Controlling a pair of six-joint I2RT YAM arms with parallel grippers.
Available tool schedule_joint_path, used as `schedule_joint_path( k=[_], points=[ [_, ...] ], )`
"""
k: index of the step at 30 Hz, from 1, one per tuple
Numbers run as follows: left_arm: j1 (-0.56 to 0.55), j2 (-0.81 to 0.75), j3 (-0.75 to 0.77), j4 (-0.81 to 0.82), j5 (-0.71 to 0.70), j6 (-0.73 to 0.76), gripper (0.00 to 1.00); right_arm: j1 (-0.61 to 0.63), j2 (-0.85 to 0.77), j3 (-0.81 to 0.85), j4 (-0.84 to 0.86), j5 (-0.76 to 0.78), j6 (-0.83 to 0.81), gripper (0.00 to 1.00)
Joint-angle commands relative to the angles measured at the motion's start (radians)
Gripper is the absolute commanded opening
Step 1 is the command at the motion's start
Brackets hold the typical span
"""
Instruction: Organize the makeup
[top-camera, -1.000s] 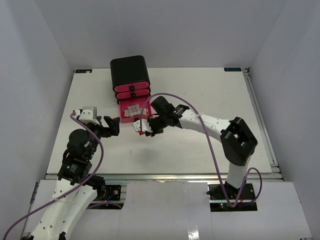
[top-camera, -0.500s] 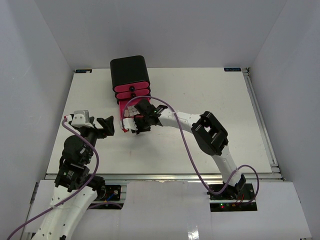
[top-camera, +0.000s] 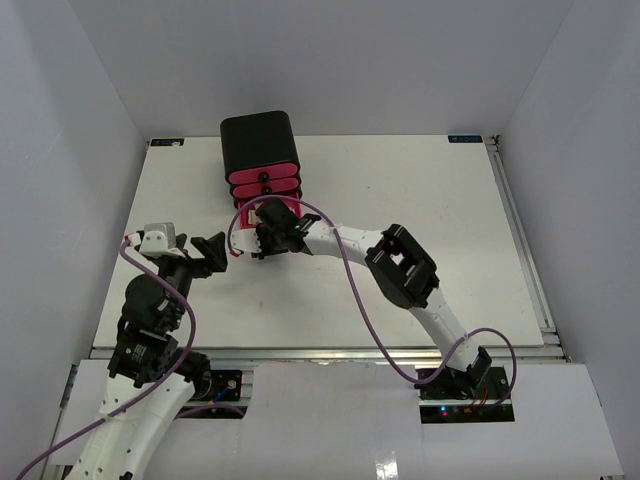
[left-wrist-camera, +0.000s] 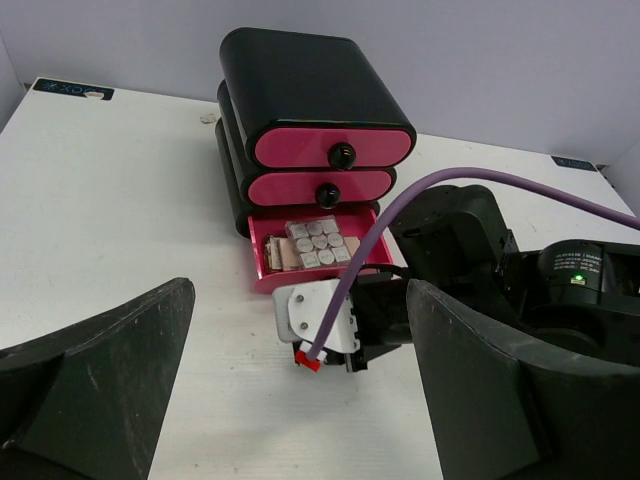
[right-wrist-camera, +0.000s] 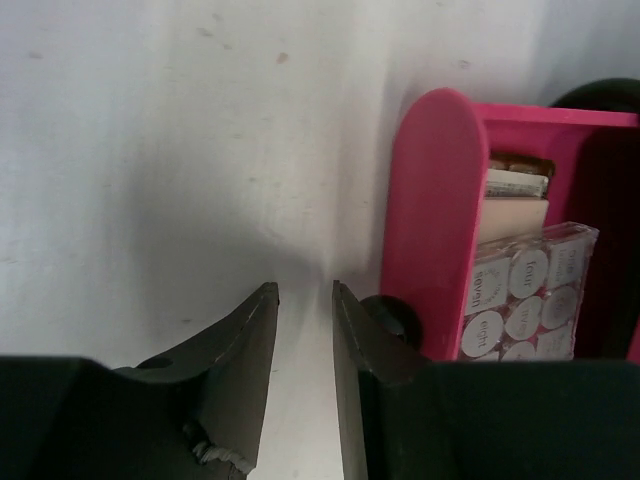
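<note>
The bottom pink drawer (left-wrist-camera: 312, 262) of the black box (left-wrist-camera: 300, 85) is pulled out. It holds a small grey palette of round pans (left-wrist-camera: 320, 241), a beige-pink pad (right-wrist-camera: 515, 221) and a flat item behind it. My right gripper (right-wrist-camera: 305, 292) is low at the drawer's front (right-wrist-camera: 430, 220). Its jaws stand a narrow gap apart with nothing between them, and its right finger (right-wrist-camera: 375, 345) is against the drawer's black knob (right-wrist-camera: 398, 318). In the top view it (top-camera: 258, 238) covers the drawer front. My left gripper (left-wrist-camera: 300, 400) is wide open and empty, facing the drawer from the near side. No lipsticks or bottles show.
The box (top-camera: 260, 150) stands at the table's back left; its two upper drawers (left-wrist-camera: 330, 150) are shut. The right arm (top-camera: 400, 265) stretches across the table's middle with its purple cable (left-wrist-camera: 470, 180) looping over it. The right wrist's white camera plate (left-wrist-camera: 320, 318) sits between my left fingers and the drawer.
My right gripper has swung left and back to the open drawer's front. My left gripper has drawn back a little to the left, still open.
</note>
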Motion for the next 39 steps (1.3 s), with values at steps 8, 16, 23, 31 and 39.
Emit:
schedule_joint_path(
  k=[8,16,23,31,39],
  points=[
    [-0.001,0.003,-0.008,0.000,-0.004,-0.004,0.98,-0.052,0.098,0.128,0.097,0.124,-0.024,0.53],
    [-0.001,0.007,-0.007,0.001,-0.004,-0.002,0.98,-0.075,0.151,0.177,0.138,0.153,-0.028,0.67],
    [-0.001,0.008,-0.007,0.000,-0.004,-0.001,0.98,-0.077,0.183,0.208,0.192,0.195,-0.025,0.83],
    [0.000,0.009,-0.007,0.000,-0.006,-0.001,0.98,-0.080,0.204,0.218,0.217,0.201,-0.030,0.95],
    [0.004,0.013,-0.009,0.005,-0.005,0.002,0.98,-0.067,0.093,0.202,0.021,-0.036,0.047,0.94]
  ],
)
